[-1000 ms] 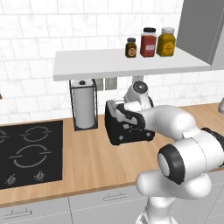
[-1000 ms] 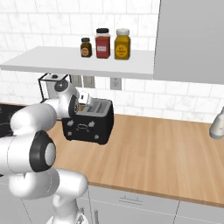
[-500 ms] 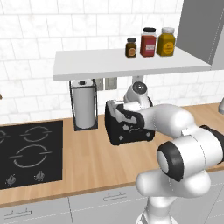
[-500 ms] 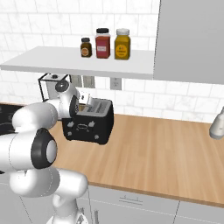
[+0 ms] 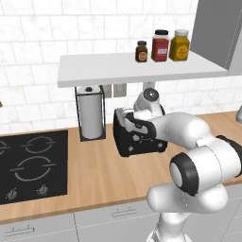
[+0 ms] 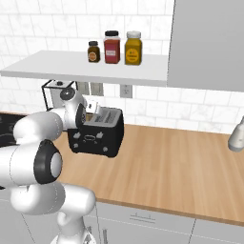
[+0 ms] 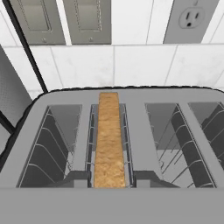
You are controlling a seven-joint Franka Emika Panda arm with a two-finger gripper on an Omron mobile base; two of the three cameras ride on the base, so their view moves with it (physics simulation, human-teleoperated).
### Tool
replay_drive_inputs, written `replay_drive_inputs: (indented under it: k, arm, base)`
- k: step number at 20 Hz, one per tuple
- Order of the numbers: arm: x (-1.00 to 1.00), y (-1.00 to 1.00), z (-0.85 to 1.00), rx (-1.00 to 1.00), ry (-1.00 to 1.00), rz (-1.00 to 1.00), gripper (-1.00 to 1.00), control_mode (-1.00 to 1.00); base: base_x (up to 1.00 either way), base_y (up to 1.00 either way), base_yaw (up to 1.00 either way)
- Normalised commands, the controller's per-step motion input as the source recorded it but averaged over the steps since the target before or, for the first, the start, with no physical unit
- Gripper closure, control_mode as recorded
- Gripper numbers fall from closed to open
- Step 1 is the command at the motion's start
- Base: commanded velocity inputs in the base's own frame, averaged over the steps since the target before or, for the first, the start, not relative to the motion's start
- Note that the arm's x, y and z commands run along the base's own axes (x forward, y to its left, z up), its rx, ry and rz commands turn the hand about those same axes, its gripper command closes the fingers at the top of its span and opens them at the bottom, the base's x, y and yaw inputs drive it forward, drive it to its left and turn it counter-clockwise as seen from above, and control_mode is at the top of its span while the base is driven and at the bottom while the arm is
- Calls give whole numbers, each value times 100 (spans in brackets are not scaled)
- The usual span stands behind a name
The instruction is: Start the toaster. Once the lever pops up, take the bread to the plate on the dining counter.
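Your white arm (image 5: 189, 137) reaches forward with its elbow bent, wrist angled down, and in the hand view your gripper (image 7: 108, 177) has its dark fingertips (image 7: 78, 177) set close together, low in frame.

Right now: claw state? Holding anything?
Claw: fingertips sit close on either side of the bread in the toaster slot; cannot tell whether it is actually gripping the slice.
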Motion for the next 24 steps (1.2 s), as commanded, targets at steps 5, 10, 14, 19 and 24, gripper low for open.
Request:
replay_drive_inputs:
  k: [5, 10, 14, 19, 24]
  arm:
    - [0, 0, 0, 0, 0, 0, 100, -100]
    - [0, 0, 0, 0, 0, 0, 100, -100]
    - [0, 13, 7, -6, -6, 0, 100, -100]
    - [-27, 0, 30, 0, -18, 0, 100, -100]
    - [-30, 0, 40, 0, -20, 0, 100, -100]
  base:
    - [0, 0, 0]
    - [0, 0, 0]
    - [0, 0, 0]
    - [0, 0, 0]
    - [0, 0, 0]
